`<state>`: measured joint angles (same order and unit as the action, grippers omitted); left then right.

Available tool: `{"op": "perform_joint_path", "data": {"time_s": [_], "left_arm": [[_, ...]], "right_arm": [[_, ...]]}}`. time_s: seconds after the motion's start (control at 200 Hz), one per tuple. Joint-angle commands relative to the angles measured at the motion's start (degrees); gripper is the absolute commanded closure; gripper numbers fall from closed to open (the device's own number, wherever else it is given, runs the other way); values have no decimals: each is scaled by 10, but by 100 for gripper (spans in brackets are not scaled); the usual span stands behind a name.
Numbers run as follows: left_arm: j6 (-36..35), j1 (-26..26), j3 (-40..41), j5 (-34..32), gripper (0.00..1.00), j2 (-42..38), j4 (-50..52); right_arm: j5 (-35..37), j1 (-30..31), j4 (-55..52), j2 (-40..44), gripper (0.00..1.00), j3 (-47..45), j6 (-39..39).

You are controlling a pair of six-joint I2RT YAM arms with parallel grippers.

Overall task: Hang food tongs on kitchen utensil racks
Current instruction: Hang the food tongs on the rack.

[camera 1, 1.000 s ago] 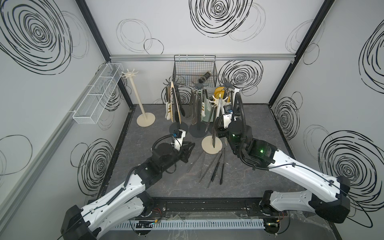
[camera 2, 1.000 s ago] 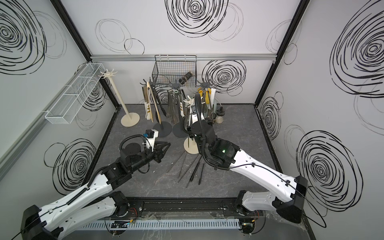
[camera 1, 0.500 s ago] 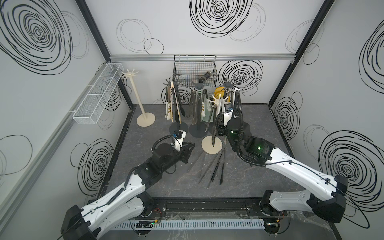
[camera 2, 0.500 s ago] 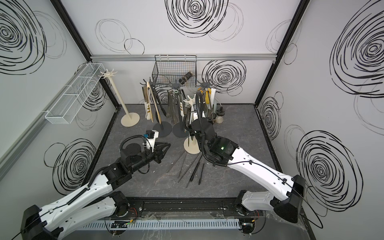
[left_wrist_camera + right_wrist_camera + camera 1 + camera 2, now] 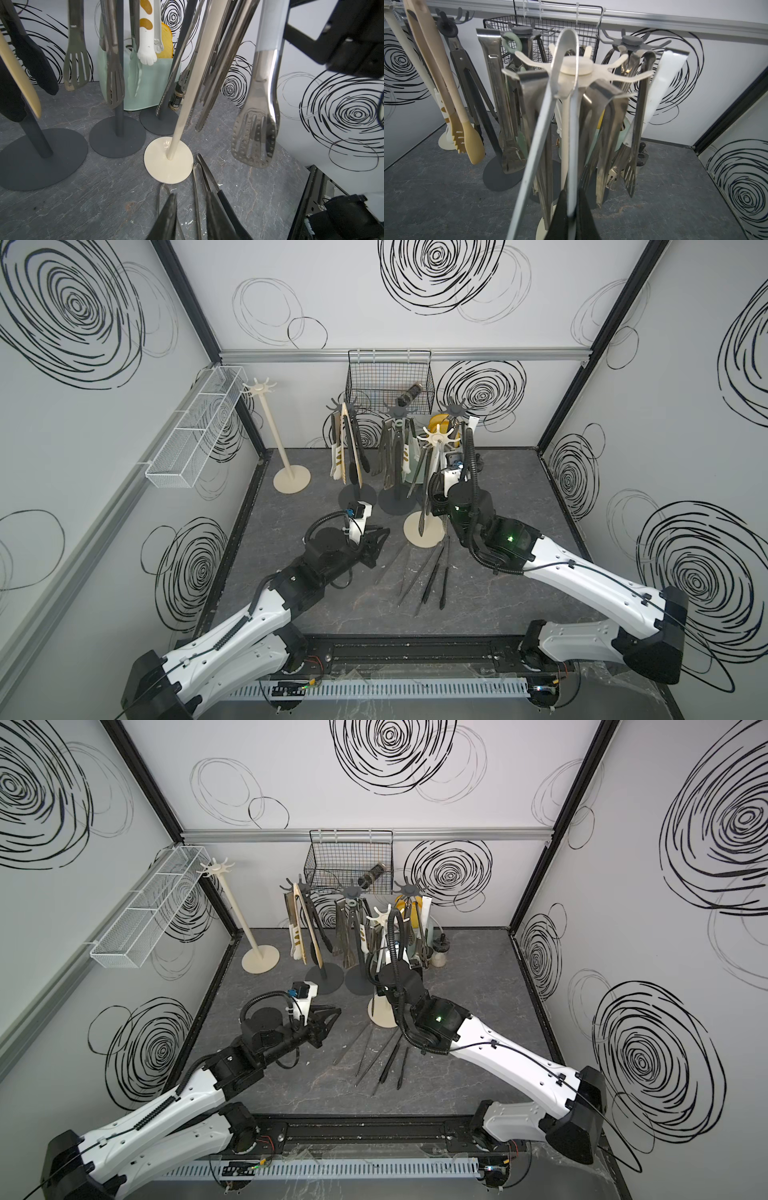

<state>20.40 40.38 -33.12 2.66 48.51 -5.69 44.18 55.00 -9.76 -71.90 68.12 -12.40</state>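
White walls scrawled with black swirls close in a grey slate worktop (image 5: pixel 291 593). The right pincer (image 5: pixel 572 199) is clamped on one arm of pale grey tongs (image 5: pixel 537 145), low on that arm. Their bend stands up at the star top of the near cream rack (image 5: pixel 576 67), an arm passing either side of a hook, and the free arm splays out wide. Steel tongs hang from the other hooks of that rack.

The left pincer (image 5: pixel 191 197) hangs low over the worktop with its fingers (image 5: pixel 168 216) apart and nothing gripped. Just under and beyond it lie the loose tongs (image 5: pixel 432 576), slim steel and black-tipped ones fanned out from the cream rack's base.

Behind stand three dark racks (image 5: pixel 397 502), all hung with tongs in steel, black, tan and cream. A second cream rack (image 5: pixel 291 485) stands bare at the back left. A black basket (image 5: pixel 388 381) hangs on the rear wall, a white basket (image 5: pixel 195 431) on the left wall.
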Motion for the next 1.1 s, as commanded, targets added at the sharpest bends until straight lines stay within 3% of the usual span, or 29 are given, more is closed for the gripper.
{"op": "perform_joint_path", "data": {"time_s": [0.0,1.096], "left_arm": [[0,-3,6,6,72,-9,-26],[2,-2,16,6,70,-19,-27]], "right_arm": [[5,-2,-27,-3,100,-20,-21],[-17,-24,-53,-32,100,-87,-69]]}}
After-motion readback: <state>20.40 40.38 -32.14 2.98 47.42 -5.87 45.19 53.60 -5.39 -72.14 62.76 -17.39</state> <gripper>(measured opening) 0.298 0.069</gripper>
